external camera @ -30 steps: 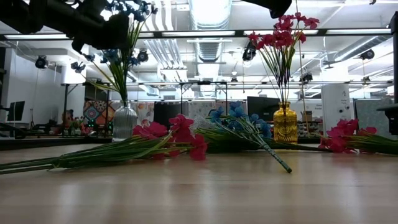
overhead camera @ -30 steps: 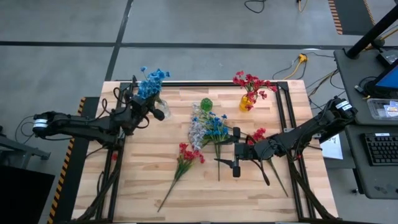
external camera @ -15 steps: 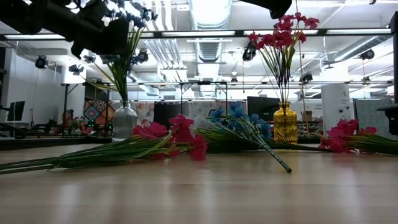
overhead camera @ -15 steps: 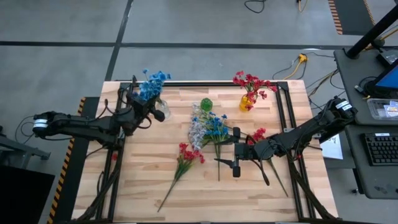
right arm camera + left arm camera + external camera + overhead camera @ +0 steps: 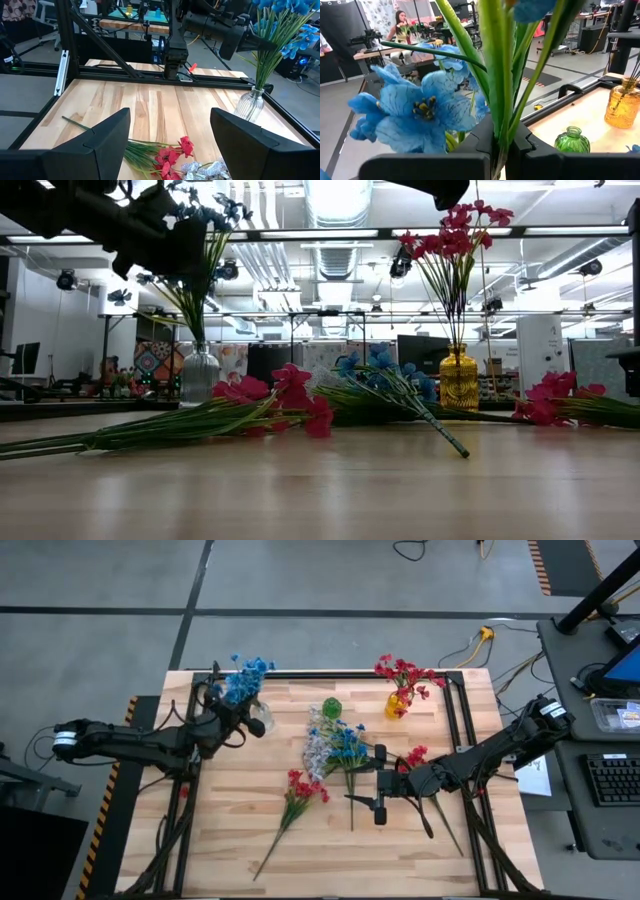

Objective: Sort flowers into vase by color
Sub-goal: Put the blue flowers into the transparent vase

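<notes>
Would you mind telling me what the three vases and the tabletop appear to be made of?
The ribbed clear vase looks like glass: see-through and glossy. The textured amber vase and small green vase seem tinted glass, translucent and shiny. The tabletop looks like pale wooden planks with visible grain, possibly butcher block.

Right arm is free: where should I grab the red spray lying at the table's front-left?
Take the red spray on its bare stem, behind the blossoms, coming straight down with the open right gripper and fingers across the stem. It lies flat and diagonal, its blossoms touching the blue and white pile.
</notes>
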